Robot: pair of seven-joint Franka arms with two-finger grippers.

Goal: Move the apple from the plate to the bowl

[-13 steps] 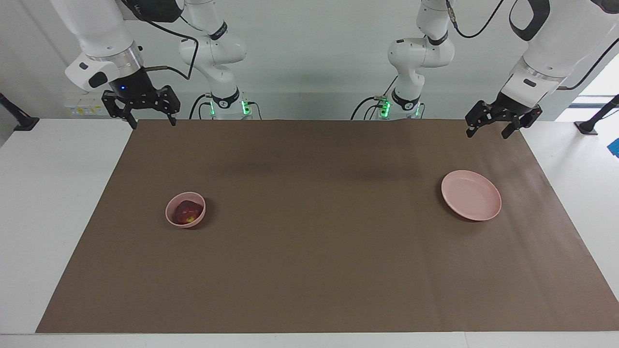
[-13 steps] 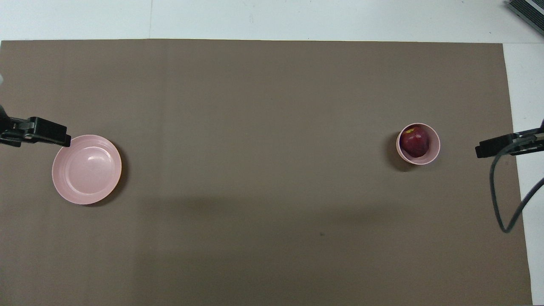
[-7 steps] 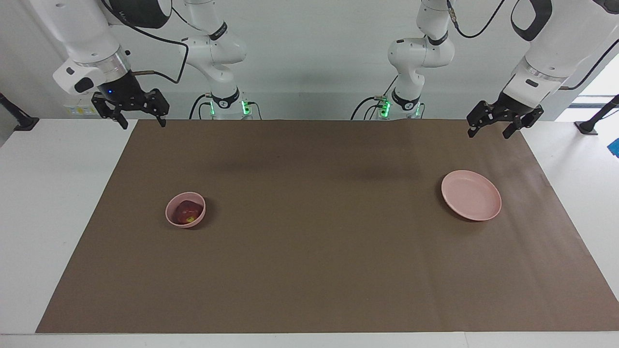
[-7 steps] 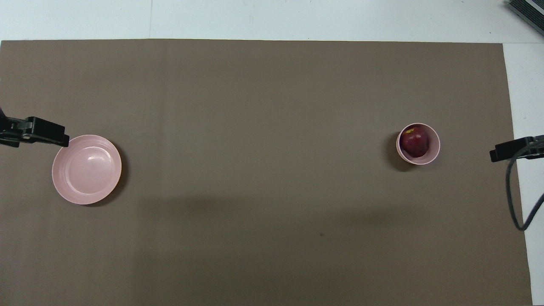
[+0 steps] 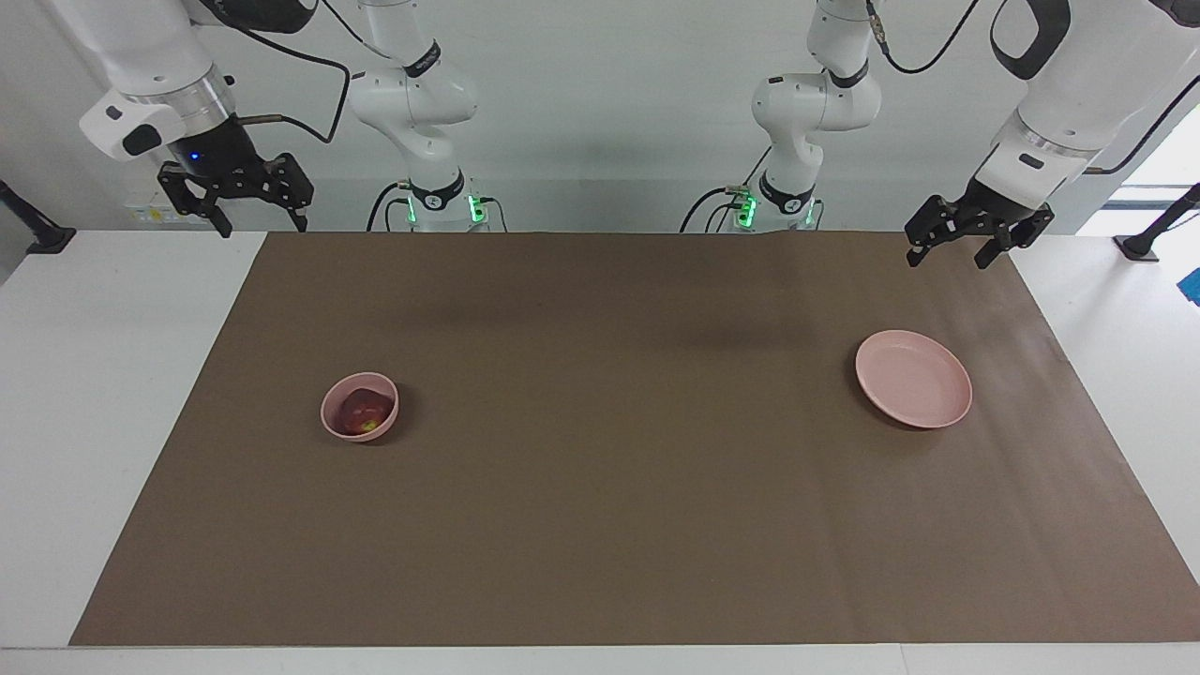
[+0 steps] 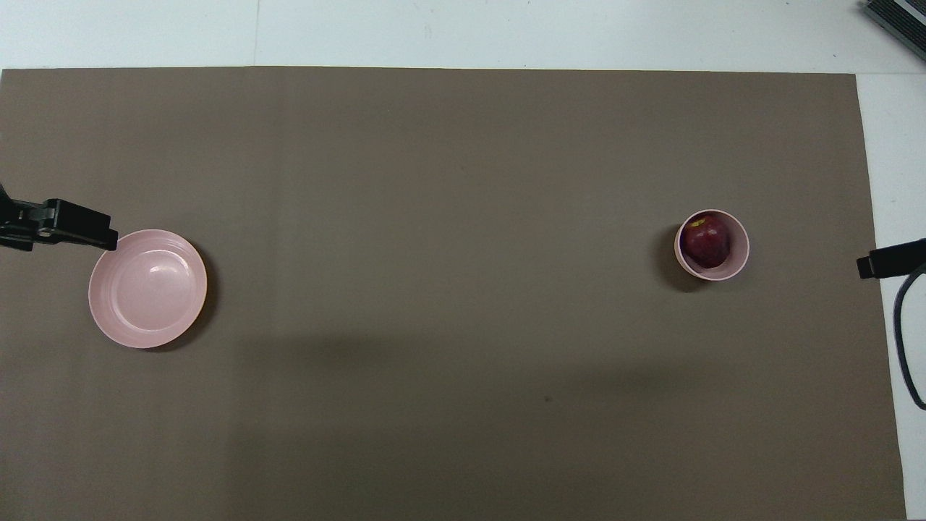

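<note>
Red apple (image 5: 365,412) sits in the bowl (image 5: 359,406), well below the raised right gripper (image 5: 235,199); both grippers, left gripper (image 5: 975,240) included, gape empty.

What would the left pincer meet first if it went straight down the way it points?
Probably the pink plate or the brown mat beside it. The left pincer hangs open, pointing down, roughly above the plate. Depth is uncertain.

One apple (image 5: 364,412), one pink bowl (image 5: 330,415), one pink plate (image 5: 913,379), one brown mat (image 5: 619,487), one white table (image 5: 84,394). Two robot arms, each with one gripper: left gripper (image 5: 956,253), right gripper (image 5: 261,223).
</note>
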